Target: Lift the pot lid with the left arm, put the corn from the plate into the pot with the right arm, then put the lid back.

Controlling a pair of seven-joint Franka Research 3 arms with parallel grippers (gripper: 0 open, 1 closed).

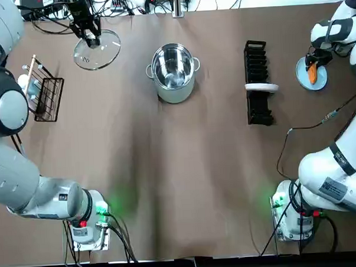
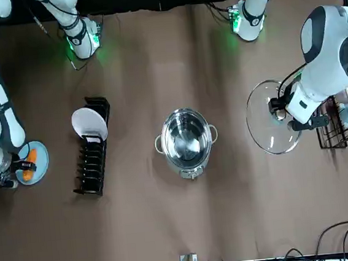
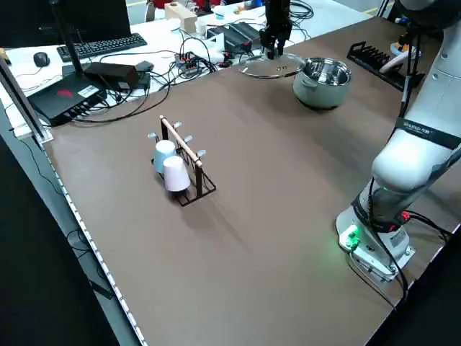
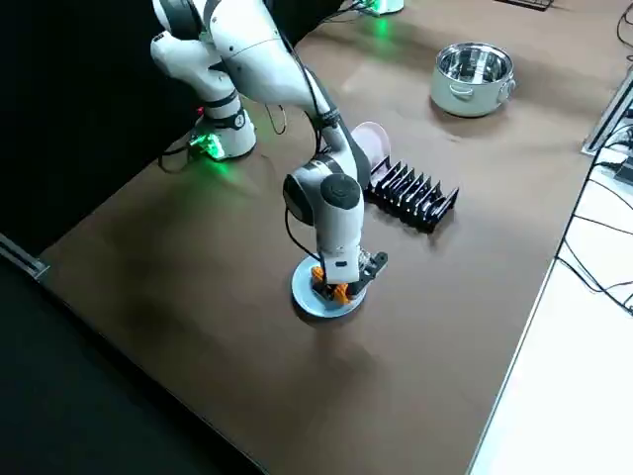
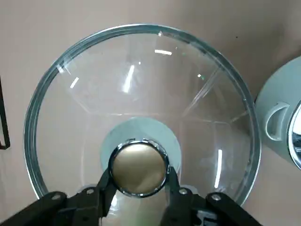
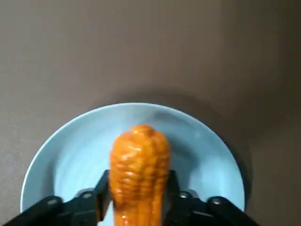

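Observation:
The steel pot (image 1: 173, 71) stands uncovered mid-table, with nothing inside. Its glass lid (image 1: 100, 53) is off to the pot's left, and my left gripper (image 1: 92, 39) is shut on the lid's brass knob (image 5: 139, 167). Whether the lid rests on the table I cannot tell. At the far right, an orange corn cob (image 1: 312, 73) lies over a light blue plate (image 1: 303, 76). My right gripper (image 6: 139, 188) is shut on the corn (image 6: 139, 162), one finger pressed against each side, directly above the plate (image 6: 66, 155).
A black dish rack (image 1: 256, 62) holding one white plate (image 1: 261, 87) stands between the pot and the blue plate. A wire cup rack (image 1: 46, 98) with cups sits at the left edge. Cables run along the far edge.

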